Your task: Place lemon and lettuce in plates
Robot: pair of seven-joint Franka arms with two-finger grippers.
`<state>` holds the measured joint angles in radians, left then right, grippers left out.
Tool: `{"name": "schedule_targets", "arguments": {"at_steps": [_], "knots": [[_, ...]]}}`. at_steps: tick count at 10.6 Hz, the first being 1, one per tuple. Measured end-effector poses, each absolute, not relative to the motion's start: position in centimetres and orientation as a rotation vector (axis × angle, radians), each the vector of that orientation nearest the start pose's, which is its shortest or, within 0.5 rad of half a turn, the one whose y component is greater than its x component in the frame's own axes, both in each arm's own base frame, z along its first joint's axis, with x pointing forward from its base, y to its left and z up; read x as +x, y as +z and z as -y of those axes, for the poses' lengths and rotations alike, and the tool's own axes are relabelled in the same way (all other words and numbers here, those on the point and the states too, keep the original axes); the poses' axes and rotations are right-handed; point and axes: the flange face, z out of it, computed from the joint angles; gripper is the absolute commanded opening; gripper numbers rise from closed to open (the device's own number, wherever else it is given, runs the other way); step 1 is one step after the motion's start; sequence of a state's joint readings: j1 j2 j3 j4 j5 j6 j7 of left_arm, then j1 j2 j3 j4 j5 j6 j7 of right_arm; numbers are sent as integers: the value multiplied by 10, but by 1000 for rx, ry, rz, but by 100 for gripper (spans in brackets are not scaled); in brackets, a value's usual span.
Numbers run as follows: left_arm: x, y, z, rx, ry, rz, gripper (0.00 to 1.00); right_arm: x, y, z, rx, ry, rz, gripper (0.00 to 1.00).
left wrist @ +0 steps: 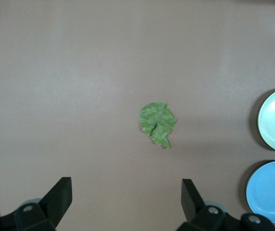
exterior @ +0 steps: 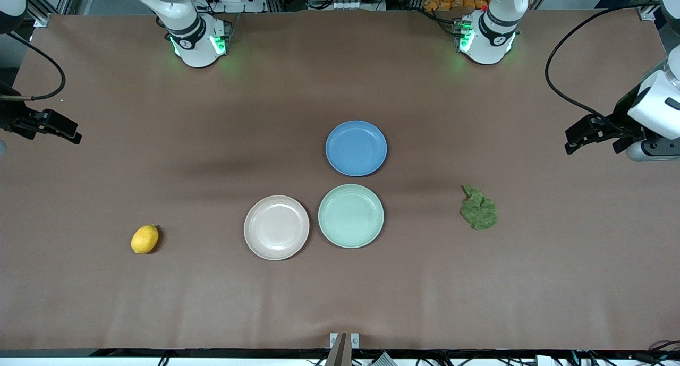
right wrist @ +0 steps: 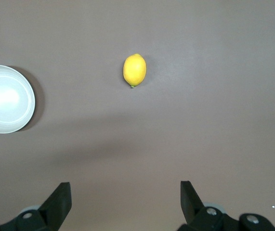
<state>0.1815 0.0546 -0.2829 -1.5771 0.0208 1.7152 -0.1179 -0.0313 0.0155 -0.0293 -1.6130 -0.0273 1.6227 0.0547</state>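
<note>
Nothing has been picked up yet, so the task looks to be at its very start, with both arms raised at the two ends of the table and neither closing on anything.

Going from the front view's left: the right gripper point(exterior: 53, 128) hangs over the bare brown table point(exterior: 159, 302) at the right arm's end, and its wrist view shows the two fingers point(right wrist: 60, 204) spread wide apart with nothing between them. The lemon point(exterior: 144, 239) lies on the table toward that same end, nearer the front camera than the gripper's spot, and well apart from the plates.

In the middle sit three plates. The pink-beige plate point(exterior: 276, 227) and the mint-green plate point(exterior: 350, 215) are just beside each other, almost rim to rim; whether they touch is hard to say from this height. The blue plate point(exterior: 356, 148) lies farther from the front camera, just beside the mint-green one. All three are empty.

The lettuce leaf point(exterior: 478, 208) lies crumpled on the table toward the left arm's end, well apart from the mint-green plate. The left gripper point(exterior: 587, 135) is over the bare table at that end, its fingers point(left wrist: 59, 197) also wide apart and empty.

The next move likely calls for each arm to descend on its own item: the right onto the lemon, gripping across its narrow width; the left onto the thin leaf, pinching low against the table.
</note>
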Motion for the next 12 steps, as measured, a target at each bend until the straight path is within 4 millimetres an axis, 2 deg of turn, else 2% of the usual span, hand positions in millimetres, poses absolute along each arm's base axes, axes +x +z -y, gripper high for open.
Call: {"name": "schedule_targets", "arguments": {"at_steps": [5, 12], "knots": [[581, 605, 62, -3139, -135, -3, 100, 562, 600, 37, -3164, 9, -181, 100], [581, 605, 62, -3137, -136, -3, 100, 562, 600, 37, -3164, 9, -181, 100]]}}
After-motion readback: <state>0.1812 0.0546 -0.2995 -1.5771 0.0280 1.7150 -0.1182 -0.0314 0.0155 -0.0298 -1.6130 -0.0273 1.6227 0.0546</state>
